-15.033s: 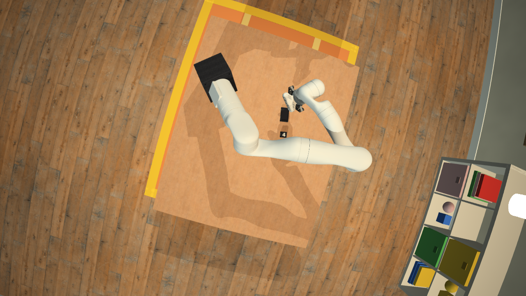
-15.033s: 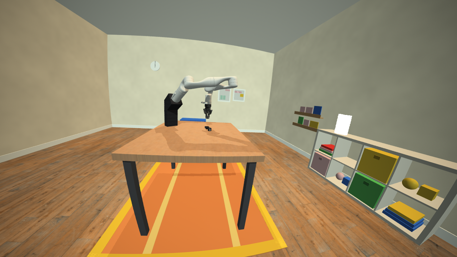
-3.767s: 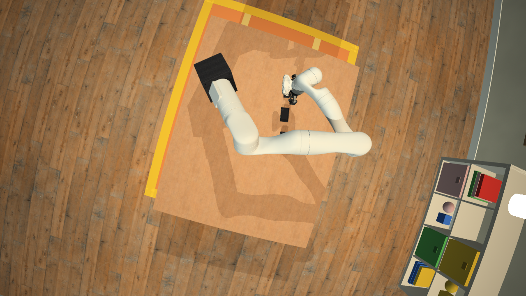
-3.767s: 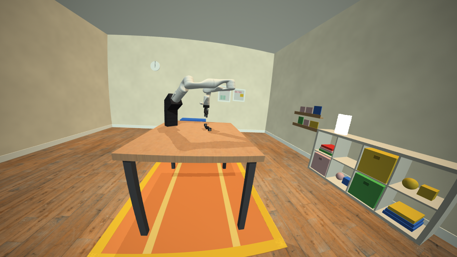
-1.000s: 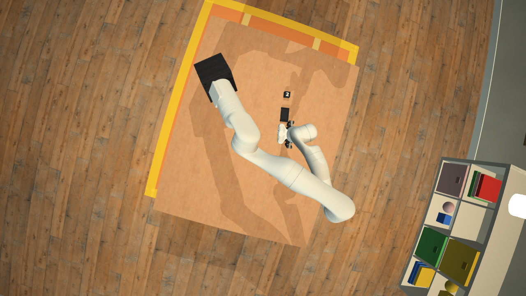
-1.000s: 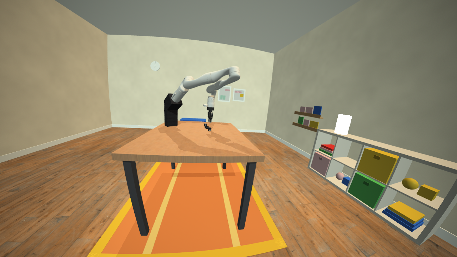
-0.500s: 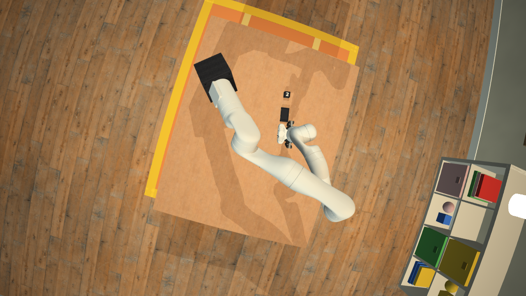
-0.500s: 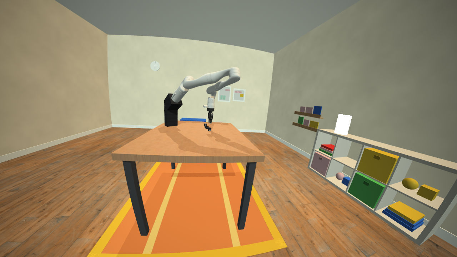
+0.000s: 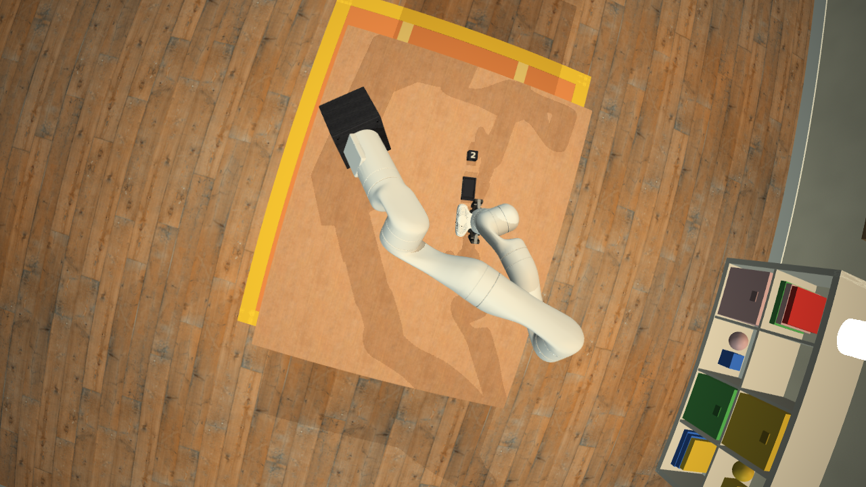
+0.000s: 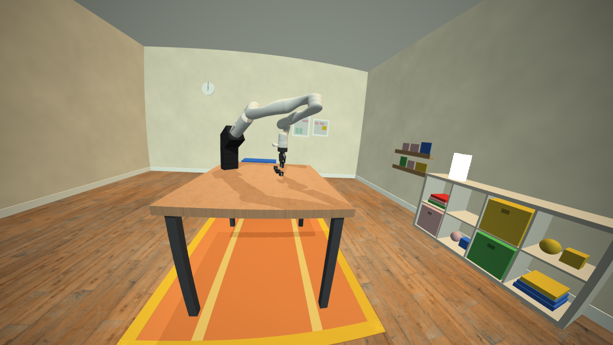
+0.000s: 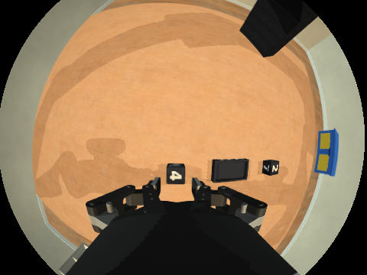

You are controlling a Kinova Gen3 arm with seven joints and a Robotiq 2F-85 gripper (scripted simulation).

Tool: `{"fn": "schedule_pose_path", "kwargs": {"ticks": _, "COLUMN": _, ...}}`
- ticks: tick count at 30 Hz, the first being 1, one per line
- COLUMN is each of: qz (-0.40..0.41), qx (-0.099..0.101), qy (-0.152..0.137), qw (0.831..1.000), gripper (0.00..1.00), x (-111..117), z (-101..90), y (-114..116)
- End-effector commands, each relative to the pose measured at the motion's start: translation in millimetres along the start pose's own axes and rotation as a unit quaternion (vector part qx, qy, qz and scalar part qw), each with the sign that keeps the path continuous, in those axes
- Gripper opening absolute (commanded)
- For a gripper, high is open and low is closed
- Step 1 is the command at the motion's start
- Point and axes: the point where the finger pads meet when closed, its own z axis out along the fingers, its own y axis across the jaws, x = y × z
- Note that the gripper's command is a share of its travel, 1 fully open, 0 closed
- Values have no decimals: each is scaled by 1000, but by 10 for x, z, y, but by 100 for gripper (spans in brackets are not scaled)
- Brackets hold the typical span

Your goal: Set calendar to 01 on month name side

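In the wrist view, the black two-finger gripper [image 9: 475,221] [image 10: 281,166] [image 11: 176,184] stands at the lower centre, jaws partway open with nothing between them. A black cube with a white 4 on top [image 10: 281,173] [image 11: 176,174] sits at lower centre, just beyond the fingertips. Right of it, the black rectangular tray [image 9: 468,188] [image 10: 278,171] [image 11: 230,170] lies flat and empty on the brown wooden table [image 9: 290,314] [image 10: 257,201] [image 11: 172,95]; farther right sits a black cube showing a white 2 [image 9: 472,155] [image 10: 275,167] [image 11: 271,167]

Wooden table [image 9: 436,121] [image 10: 257,199] [image 11: 172,95]: two black cubes, tray [image 9: 468,188] [image 11: 230,170] between, black arm mount [image 9: 350,111] [image 10: 229,150] [image 11: 271,30].
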Motion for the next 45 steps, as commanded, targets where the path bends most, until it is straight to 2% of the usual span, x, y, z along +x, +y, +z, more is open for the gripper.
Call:
{"fn": "schedule_pose_path", "kwargs": {"ticks": 1, "qz": 0, "qx": 1, "qy": 4, "qw": 1000, "gripper": 48, "x": 31, "z": 54, "y": -3}}
{"fn": "schedule_pose_path", "kwargs": {"ticks": 19, "qz": 0, "qx": 1, "qy": 4, "qw": 1000, "gripper": 48, "x": 30, "z": 218, "y": -5}}
{"fn": "schedule_pose_path", "kwargs": {"ticks": 45, "qz": 0, "qx": 1, "qy": 4, "qw": 1000, "gripper": 48, "x": 30, "z": 229, "y": -5}}
